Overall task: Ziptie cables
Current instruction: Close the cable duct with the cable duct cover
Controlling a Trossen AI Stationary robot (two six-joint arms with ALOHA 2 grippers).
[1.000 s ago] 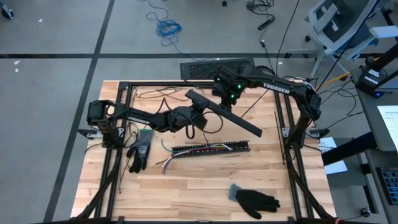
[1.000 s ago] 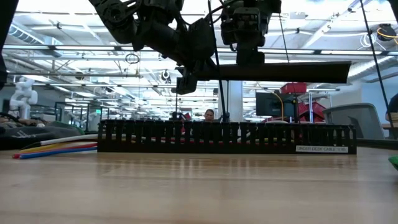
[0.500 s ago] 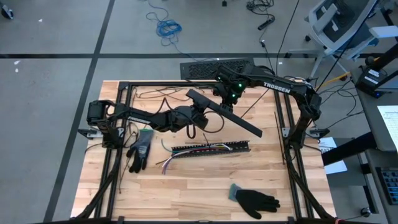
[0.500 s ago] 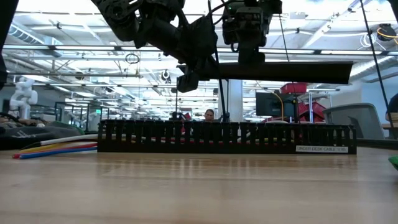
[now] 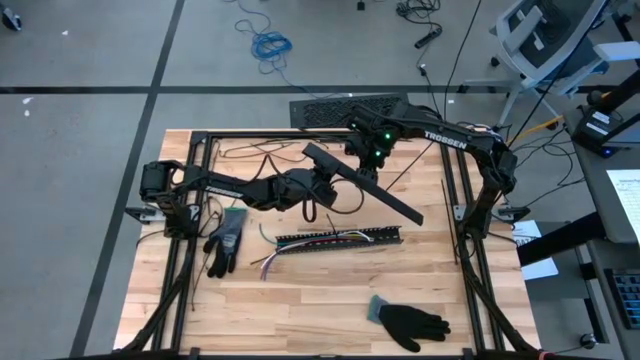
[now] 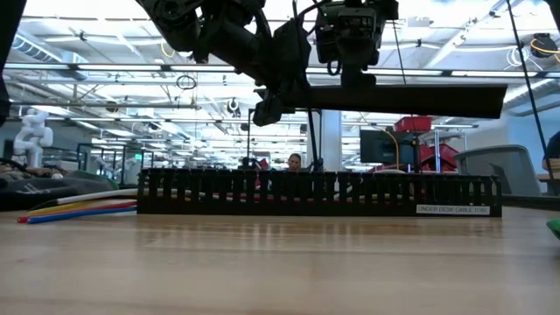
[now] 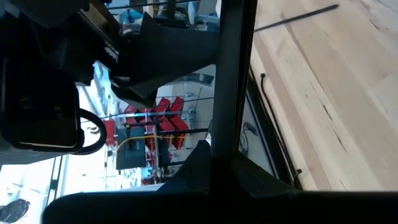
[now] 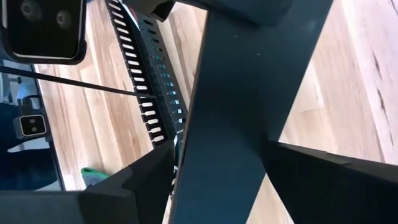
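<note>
A long black cover strip (image 5: pixel 392 200) hangs level in the air over the table's middle. My left gripper (image 5: pixel 328 184) is shut on it near its left end. My right gripper (image 5: pixel 365 165) points steeply down over the strip, one finger on each side of it (image 8: pixel 236 124). Below, the black slotted duct (image 5: pixel 340 240) lies flat on the wood. The cables (image 5: pixel 330 238) lie inside it, and their coloured ends (image 6: pixel 79 210) stick out of its left end onto the table. My left gripper pinches the cover strip (image 7: pixel 232 93) between its two fingers, toward the strip's left end. The fingers come about level from the table's left. The strip is level and lifted clear above the duct. My right gripper's fingers (image 8: pixel 143 180) stand close to the strip's two long edges; whether they touch it, I cannot tell.
A grey and black glove (image 5: pixel 224 242) lies left of the duct, and a black glove (image 5: pixel 410 322) near the front right. Thin black strands (image 5: pixel 250 150) lie at the far left. Black frame rails (image 5: pixel 462 215) border the table.
The black cover strip has shifted a little toward the table's right edge and slightly up, staying level.
</note>
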